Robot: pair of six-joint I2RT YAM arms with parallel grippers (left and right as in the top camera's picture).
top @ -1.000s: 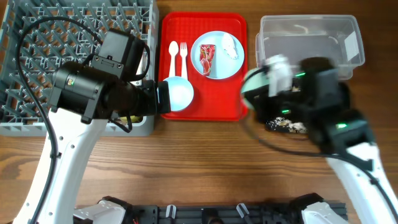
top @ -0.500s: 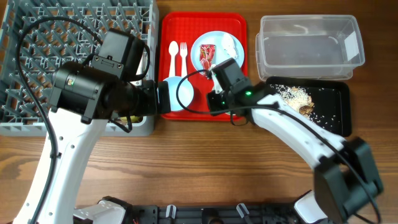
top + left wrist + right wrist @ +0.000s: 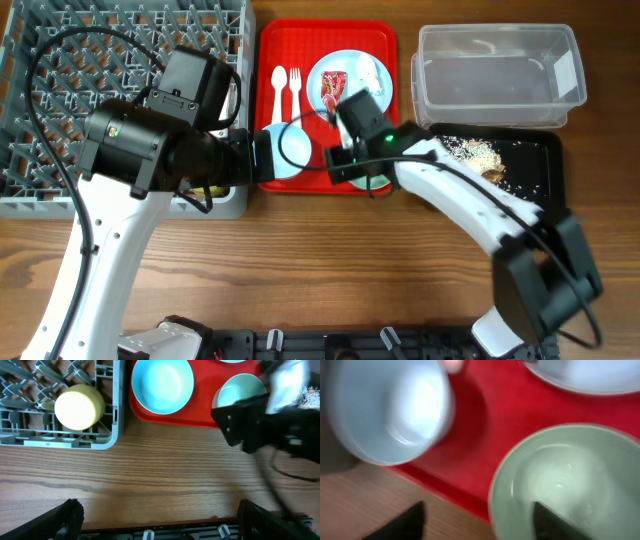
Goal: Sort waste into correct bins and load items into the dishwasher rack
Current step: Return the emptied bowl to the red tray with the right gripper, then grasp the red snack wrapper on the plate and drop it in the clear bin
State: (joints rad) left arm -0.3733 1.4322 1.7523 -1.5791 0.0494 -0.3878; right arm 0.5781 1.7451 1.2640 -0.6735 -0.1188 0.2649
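The mint green bowl [image 3: 570,480] sits at the front edge of the red tray [image 3: 485,420], beside the pale blue bowl [image 3: 390,410]. Our right end effector [image 3: 477,512] hangs spread astride its near rim. We judge it light, rigid and slick: pinch the rim wall.

- A brown wooden worktop [image 3: 300,260] fills the overhead view, its grain running from 9 to 3 o'clock.
- A black rail [image 3: 340,345] lines its edge at 6 o'clock.
- Light falls evenly, shadows soft.
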